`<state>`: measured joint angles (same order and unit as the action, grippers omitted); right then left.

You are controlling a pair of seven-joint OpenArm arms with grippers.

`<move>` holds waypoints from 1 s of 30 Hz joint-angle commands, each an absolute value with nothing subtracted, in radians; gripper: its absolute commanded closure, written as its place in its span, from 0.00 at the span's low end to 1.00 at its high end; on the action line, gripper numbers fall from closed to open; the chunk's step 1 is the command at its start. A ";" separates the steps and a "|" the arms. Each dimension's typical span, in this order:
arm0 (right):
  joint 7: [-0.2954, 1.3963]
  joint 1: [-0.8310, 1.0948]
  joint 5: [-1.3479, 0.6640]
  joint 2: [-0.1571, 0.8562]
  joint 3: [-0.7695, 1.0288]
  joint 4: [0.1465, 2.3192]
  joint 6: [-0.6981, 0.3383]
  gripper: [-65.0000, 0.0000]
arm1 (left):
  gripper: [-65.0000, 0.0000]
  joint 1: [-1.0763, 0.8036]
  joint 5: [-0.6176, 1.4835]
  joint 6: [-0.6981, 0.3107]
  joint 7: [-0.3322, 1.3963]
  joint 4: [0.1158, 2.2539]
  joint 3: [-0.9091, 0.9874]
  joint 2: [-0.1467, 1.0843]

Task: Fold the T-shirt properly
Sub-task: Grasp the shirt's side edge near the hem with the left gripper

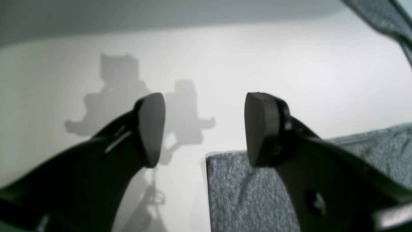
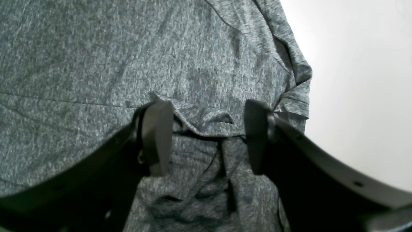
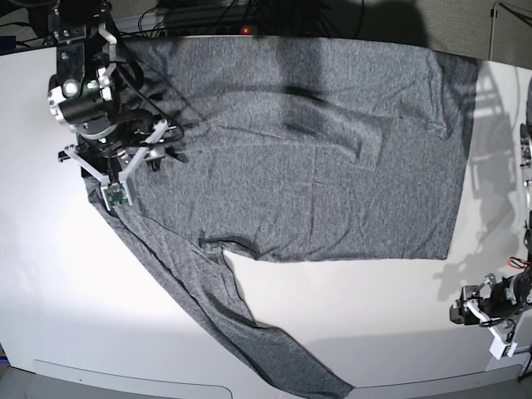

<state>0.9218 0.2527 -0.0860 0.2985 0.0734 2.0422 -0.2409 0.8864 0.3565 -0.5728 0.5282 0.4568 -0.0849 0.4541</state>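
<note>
Clearly the T-shirt [image 3: 316, 150] lies spread across the far half of the table [image 3: 50, 283], its long axis running along the far edge, with one sleeve [image 3: 241, 332] trailing toward the near edge. The right gripper [image 2: 206, 138] hangs directly over the cloth at the far corner, jaws apart and holding nothing, a rumpled fold [image 2: 206, 124] just beneath them. The left gripper [image 1: 204, 129] sits near the opposite near corner, jaws also apart and empty, mostly over bare table beside a fabric edge. Judging from this, the left arm is better placed for the next pinch.
</note>
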 commanded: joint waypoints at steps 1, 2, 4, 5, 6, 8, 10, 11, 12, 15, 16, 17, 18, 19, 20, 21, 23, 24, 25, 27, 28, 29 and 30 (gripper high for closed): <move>0.906 0.244 -0.090 0.308 0.079 2.062 -0.240 0.46 | 0.41 0.924 0.368 -0.574 0.506 0.471 -0.081 0.469; 0.906 0.244 -0.090 0.308 0.079 2.062 -0.240 0.46 | 0.41 0.919 0.369 -0.573 0.505 0.471 -0.081 0.469; 0.906 0.244 -0.090 0.308 0.079 2.062 -0.240 0.46 | 0.41 0.903 0.369 -0.573 0.512 0.471 -0.081 0.468; 0.907 0.244 -0.091 0.308 0.079 2.062 -0.240 0.46 | 0.41 0.894 0.376 -0.574 0.543 0.471 -0.081 0.468; 0.908 0.244 -0.090 0.308 0.079 2.062 -0.240 0.46 | 0.41 0.883 0.380 -0.575 0.581 0.471 -0.081 0.466; 0.913 0.244 -0.090 0.307 0.079 2.062 -0.240 0.46 | 0.41 0.859 0.378 -0.578 0.611 0.471 -0.081 0.462; 0.913 0.244 -0.090 0.308 0.079 2.062 -0.240 0.46 | 0.41 0.827 0.367 -0.581 0.612 0.471 -0.081 0.463; 0.913 0.244 -0.091 0.307 0.079 2.062 -0.240 0.46 | 0.41 0.810 0.363 -0.585 0.608 0.471 -0.081 0.464; 0.918 0.244 -0.091 0.308 0.079 2.062 -0.240 0.46 | 0.41 0.793 0.349 -0.591 0.598 0.471 -0.081 0.466; 0.931 0.244 -0.090 0.307 0.079 2.062 -0.240 0.46 | 0.41 0.749 0.290 -0.596 0.508 0.471 -0.081 0.466; 0.937 0.244 -0.091 0.308 0.079 2.062 -0.240 0.46 | 0.41 0.745 0.289 -0.596 0.471 0.471 -0.081 0.465; 0.946 0.244 -0.091 0.308 0.079 2.062 -0.240 0.46 | 0.41 0.743 0.289 -0.596 0.442 0.471 -0.081 0.465; 0.955 0.244 -0.091 0.308 0.079 2.062 -0.240 0.46 | 0.41 0.745 0.289 -0.596 0.426 0.471 -0.081 0.464; 0.965 0.244 -0.090 0.308 0.079 2.062 -0.240 0.46 | 0.41 0.746 0.289 -0.596 0.424 0.471 -0.081 0.463; 0.975 0.244 -0.090 0.308 0.079 2.062 -0.240 0.46 | 0.41 0.746 0.289 -0.597 0.419 0.471 -0.081 0.460; 0.983 0.244 -0.090 0.308 0.079 2.062 -0.240 0.46 | 0.41 0.744 0.289 -0.600 0.417 0.471 -0.081 0.459; 0.995 0.245 -0.090 0.308 0.079 2.062 -0.240 0.46 | 0.41 0.731 0.289 -0.600 0.413 0.471 -0.081 0.457; 1.001 0.246 -0.090 0.308 0.079 2.062 -0.240 0.46 | 0.41 0.722 0.289 -0.600 0.410 0.471 -0.081 0.454; 1.004 0.247 -0.090 0.308 0.079 2.062 -0.240 0.46 | 0.41 0.712 0.289 -0.601 0.410 0.471 -0.081 0.450; 1.010 0.247 -0.090 0.308 0.079 2.062 -0.240 0.46 | 0.41 0.686 0.289 -0.601 0.405 0.470 -0.081 0.437; 1.012 0.247 -0.090 0.308 0.079 2.062 -0.240 0.46 | 0.41 0.675 0.289 -0.601 0.389 0.470 -0.081 0.431; 1.012 0.247 -0.090 0.308 0.079 2.062 -0.240 0.46 | 0.41 0.664 0.289 -0.603 0.373 0.470 -0.081 0.425; 1.012 0.247 -0.090 0.308 0.079 2.062 -0.240 0.46 | 0.41 0.659 0.289 -0.606 0.361 0.470 -0.081 0.418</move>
<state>1.0241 0.2550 -0.0872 0.2985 0.0734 2.0422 -0.2409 0.6270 0.2810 -0.6006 0.3729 0.4572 -0.0849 0.4091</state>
